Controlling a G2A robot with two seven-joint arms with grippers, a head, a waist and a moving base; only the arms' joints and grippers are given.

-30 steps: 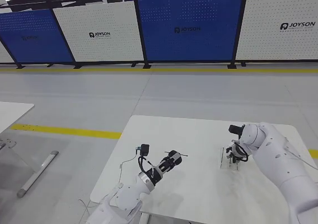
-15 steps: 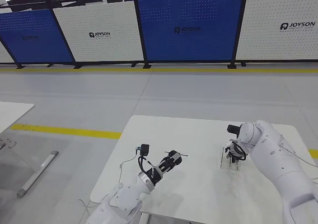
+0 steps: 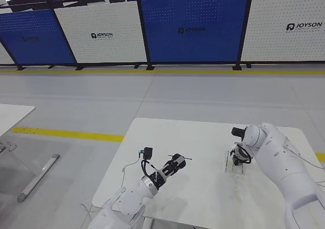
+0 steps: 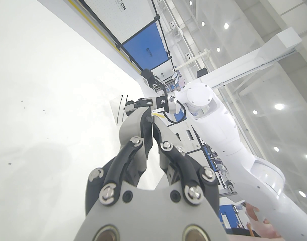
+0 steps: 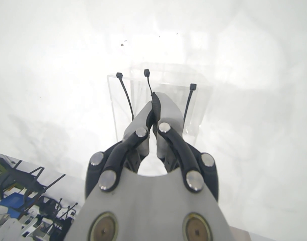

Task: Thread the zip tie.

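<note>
Your right hand (image 5: pixel 154 97) pinches shut on the middle zip tie (image 5: pixel 148 81) in the clear holder (image 5: pixel 193 124); your left hand (image 4: pixel 151 117) clamps a loose zip tie (image 3: pixel 186 157).

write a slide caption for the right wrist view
Right gripper shut on the middle zip tie, one of three upright in a clear holder on the table.

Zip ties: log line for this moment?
left gripper: shut on held zip tie | right gripper: shut on middle zip tie in clear holder
</note>
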